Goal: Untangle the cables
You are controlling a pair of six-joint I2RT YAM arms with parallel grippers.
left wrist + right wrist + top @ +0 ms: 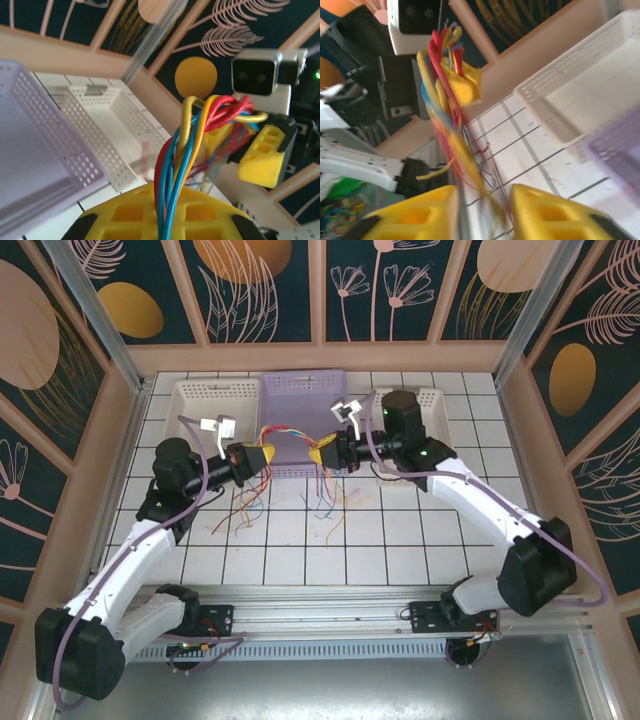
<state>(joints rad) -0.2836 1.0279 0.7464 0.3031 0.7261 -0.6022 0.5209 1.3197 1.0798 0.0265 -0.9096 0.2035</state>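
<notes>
Cables (290,434), red, yellow, blue, stretched above purple basket (300,398); left hand (262,456) clamps them; right wrist view: right hand (485,202) parted around them.

near half of the table (300,560) is open, bare tiles from the near edge to the middle. across the middle the cables (293,437) stretch between the left gripper (265,456) and the right gripper (322,452), loose ends hanging onto the tiles, barring the way through. just behind, the purple basket (303,400) and the left white basket (215,400) and right white basket (437,400) line the far edge. the left arm (130,560) and right arm (480,500) slant in from the near corners.
</notes>
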